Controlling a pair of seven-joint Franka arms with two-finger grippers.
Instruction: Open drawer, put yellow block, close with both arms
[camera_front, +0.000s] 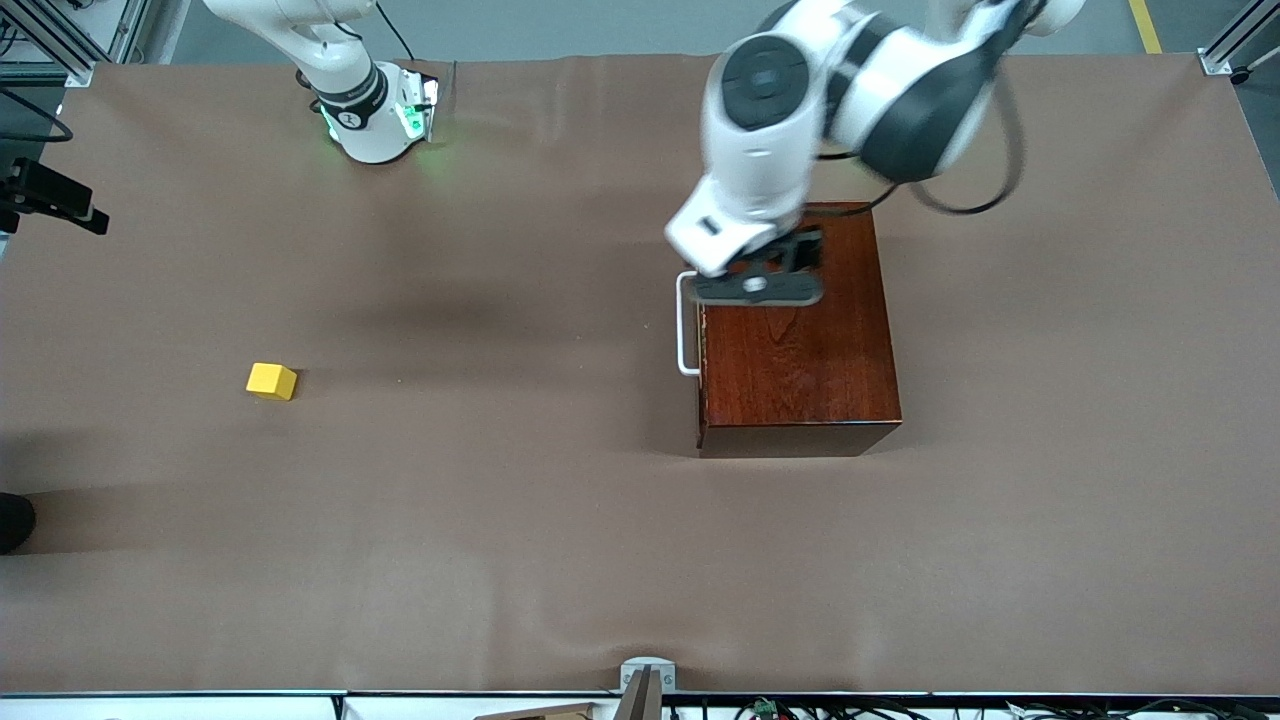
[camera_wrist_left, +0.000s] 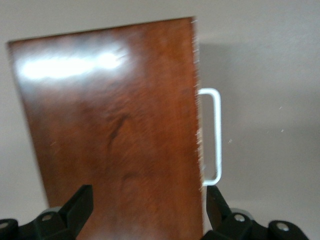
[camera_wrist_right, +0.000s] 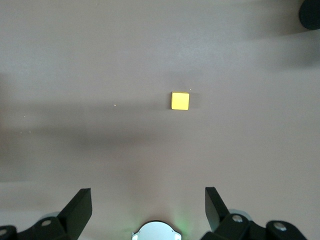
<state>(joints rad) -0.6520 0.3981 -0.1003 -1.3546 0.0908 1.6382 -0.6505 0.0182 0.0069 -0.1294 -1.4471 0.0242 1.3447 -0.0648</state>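
Front view: your yellow block (camera_front: 271, 381), a small plain bright cube, sits alone on the bench (camera_front: 520, 520) toward the right arm's end. Farther off, the drawer (camera_front: 797, 330) is shut; your left end effector (camera_front: 760, 285) hovers over the box, fingers apart, lining up for the white handle (camera_front: 683, 325). Right end effector (camera_wrist_right: 148, 210), spread wide, waits high over its own base.

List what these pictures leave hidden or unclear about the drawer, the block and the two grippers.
- Drawer front: front view shows only its edge and white handle; nothing inside shows.
- Left gripper: over the wooden box, open; the wrist covers its fingers in the front view.
- Right gripper: open, only partly in the front view.
- Yellow block: underside unseen.
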